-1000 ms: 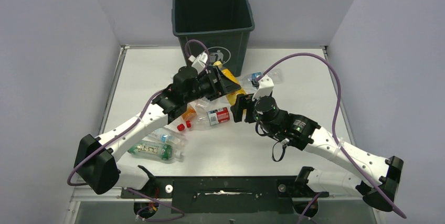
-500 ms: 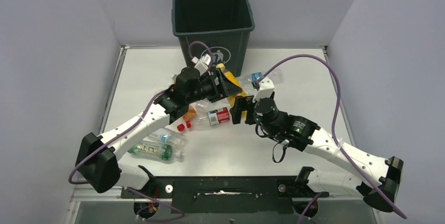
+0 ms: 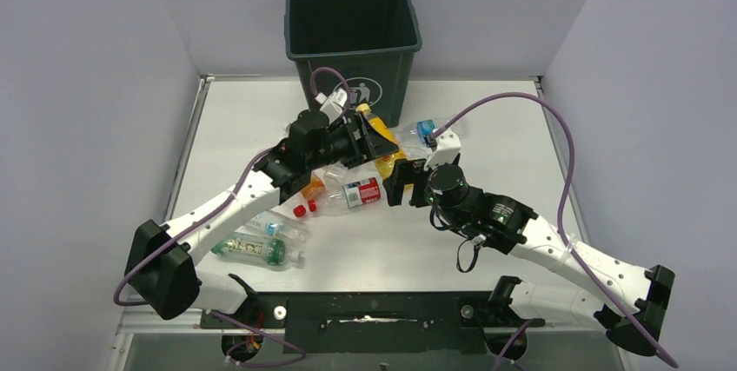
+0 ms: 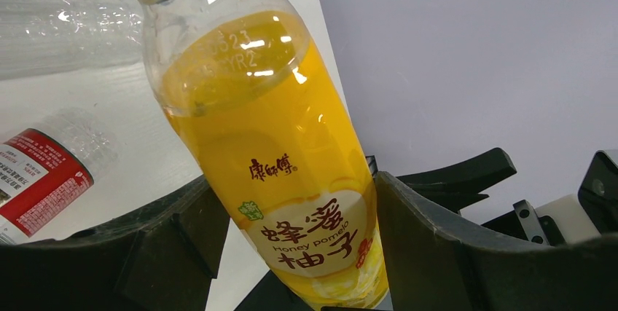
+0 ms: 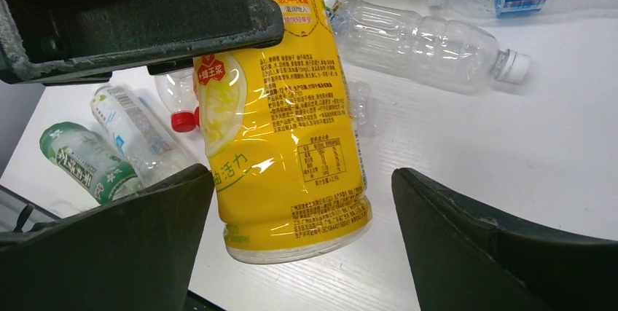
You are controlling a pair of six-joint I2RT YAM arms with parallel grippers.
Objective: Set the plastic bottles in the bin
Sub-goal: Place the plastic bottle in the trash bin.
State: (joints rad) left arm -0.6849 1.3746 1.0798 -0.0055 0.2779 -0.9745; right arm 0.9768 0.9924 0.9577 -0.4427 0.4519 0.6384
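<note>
The right tool (image 5: 299,253) has just opened wide, releasing the yellow-labelled clear plastic bottle (image 4: 270,121). The left tool (image 4: 295,234) is clamped on it at frame centre, below the dark green square plastic bin (image 3: 387,76). Handover appears complete; next comes the lift to the bin.

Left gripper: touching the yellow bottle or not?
Touching. In the left wrist view the left gripper clamps the yellow bottle: both fingers sit flush against its sides, no gap.
</note>
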